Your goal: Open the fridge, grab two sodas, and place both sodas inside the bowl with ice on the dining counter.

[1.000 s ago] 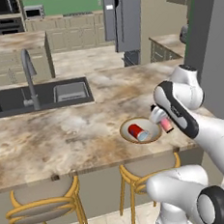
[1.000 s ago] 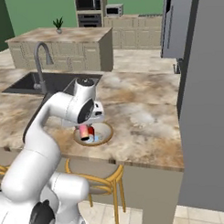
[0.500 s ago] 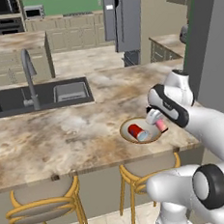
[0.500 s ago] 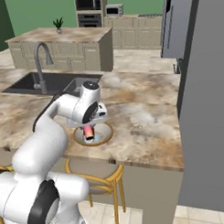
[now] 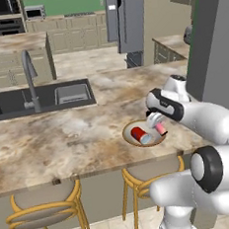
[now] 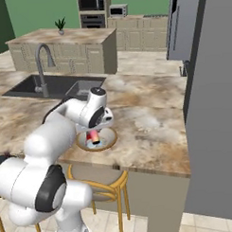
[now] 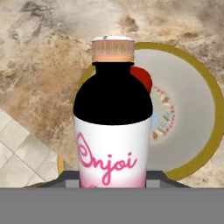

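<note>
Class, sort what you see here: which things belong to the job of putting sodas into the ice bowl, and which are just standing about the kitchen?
Part of the job:
- tool, shut on the pink bottle
- red can, lying in the bowl
- bowl with ice
- dining counter
- fridge

Just there:
- faucet
- sink
- stools
- potted plant

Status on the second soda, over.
Gripper shut on pink bottle, held above the bowl. Red can already lying in the bowl on the dining counter. Nothing in the way of the drop.
</note>
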You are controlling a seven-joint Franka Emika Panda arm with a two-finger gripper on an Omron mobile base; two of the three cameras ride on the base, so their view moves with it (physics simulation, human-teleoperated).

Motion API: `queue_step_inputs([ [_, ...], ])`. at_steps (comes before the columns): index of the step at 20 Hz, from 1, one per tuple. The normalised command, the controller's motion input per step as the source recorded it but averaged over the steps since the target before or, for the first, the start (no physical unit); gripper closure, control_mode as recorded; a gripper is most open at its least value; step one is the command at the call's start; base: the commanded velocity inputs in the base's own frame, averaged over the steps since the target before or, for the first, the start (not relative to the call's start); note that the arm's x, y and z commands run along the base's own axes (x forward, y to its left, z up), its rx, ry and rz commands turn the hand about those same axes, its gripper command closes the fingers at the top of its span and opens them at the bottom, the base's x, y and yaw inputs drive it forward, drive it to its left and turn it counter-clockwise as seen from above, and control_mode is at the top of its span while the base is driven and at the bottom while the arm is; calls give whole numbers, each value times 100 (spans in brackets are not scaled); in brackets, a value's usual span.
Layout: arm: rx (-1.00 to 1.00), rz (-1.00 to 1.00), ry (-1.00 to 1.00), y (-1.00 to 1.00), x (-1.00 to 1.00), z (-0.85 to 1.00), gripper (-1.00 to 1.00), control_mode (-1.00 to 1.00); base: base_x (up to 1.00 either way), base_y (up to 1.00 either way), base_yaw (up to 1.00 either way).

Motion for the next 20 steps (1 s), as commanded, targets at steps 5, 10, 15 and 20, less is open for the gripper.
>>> queue_step_inputs([
  [5,0,1,1,0,33,-32,100,-100,0,0,0],
  [10,0,1,2,0,29,-30,100,-100,0,0,0],
  [15,0,0,0,-3,28,-22,100,-100,0,0,0],
  [20,0,0,0,-4,18,-20,100,-100,0,0,0],
])
